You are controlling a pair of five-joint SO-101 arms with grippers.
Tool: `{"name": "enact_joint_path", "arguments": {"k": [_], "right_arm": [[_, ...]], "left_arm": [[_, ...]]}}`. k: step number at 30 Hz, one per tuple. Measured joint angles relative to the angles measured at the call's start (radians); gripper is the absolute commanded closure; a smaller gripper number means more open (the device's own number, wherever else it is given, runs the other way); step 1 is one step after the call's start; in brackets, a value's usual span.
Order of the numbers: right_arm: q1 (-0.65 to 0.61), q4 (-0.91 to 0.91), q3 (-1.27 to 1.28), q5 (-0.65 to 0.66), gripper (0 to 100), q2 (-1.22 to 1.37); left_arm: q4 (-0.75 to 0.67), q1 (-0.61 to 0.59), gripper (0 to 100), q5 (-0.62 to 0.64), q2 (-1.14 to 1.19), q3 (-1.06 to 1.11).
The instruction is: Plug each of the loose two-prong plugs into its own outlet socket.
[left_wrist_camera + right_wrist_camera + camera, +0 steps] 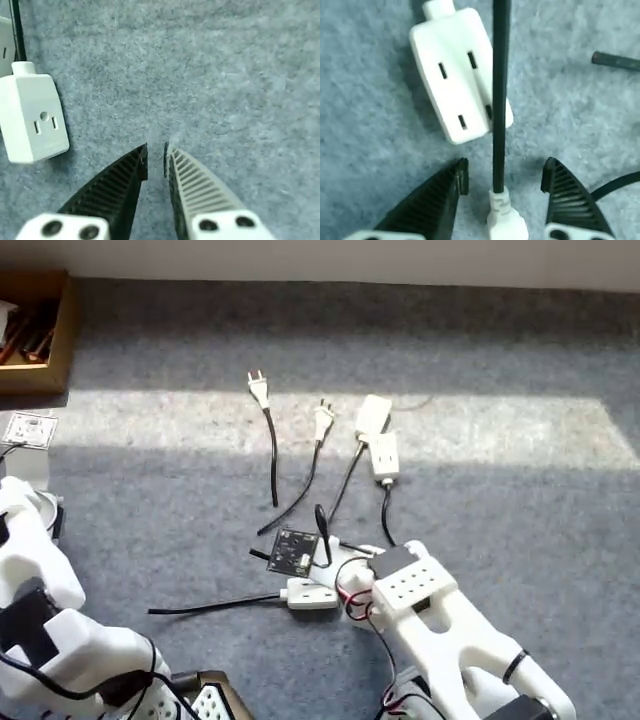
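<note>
Right gripper (506, 175) spread open either side of a white plug (506, 225), plug just beside a white outlet (446, 97), black cord (500, 75) lying across that outlet, left gripper (156, 150) nearly pinched together (holding nothing), 2 other plugs (259, 388) well apart from the outlet

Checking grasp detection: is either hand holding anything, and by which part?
Nothing is held. The right hand is open, straddling a white plug with gaps on both sides; the left hand is shut over bare carpet.
</note>
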Motion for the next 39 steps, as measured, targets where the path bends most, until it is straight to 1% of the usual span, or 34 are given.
{"name": "enact_joint_path", "arguments": {"k": [6, 10, 12, 18, 24, 30, 39], "right_arm": [[0.069, -0.005, 0.014, 0.000, 76.4, -0.107], [0.132, 0.100, 0.014, 0.120, 76.4, -0.226], [0.155, 0.117, 0.031, 0.143, 76.4, -0.276], [0.163, 0.123, 0.132, 0.173, 76.4, -0.334], [0.163, 0.123, 0.143, 0.215, 76.4, -0.338], [0.164, 0.051, 0.149, 0.216, 76.4, -0.339], [0.164, 0.041, 0.152, 0.216, 76.4, -0.339]], "left_arm": [[0.000, -0.003, 92, 0.000, 0.000, 0.000], [0.000, -0.003, 92, 0.000, 0.000, 0.000], [0.000, -0.003, 92, 0.000, 0.000, 0.008], [0.000, -0.002, 92, 0.000, 0.000, 0.031], [0.000, -0.002, 92, 0.000, 0.000, 0.031], [0.000, -0.002, 92, 0.000, 0.000, 0.031], [-0.003, -0.002, 92, 0.000, 0.000, 0.031]]}}
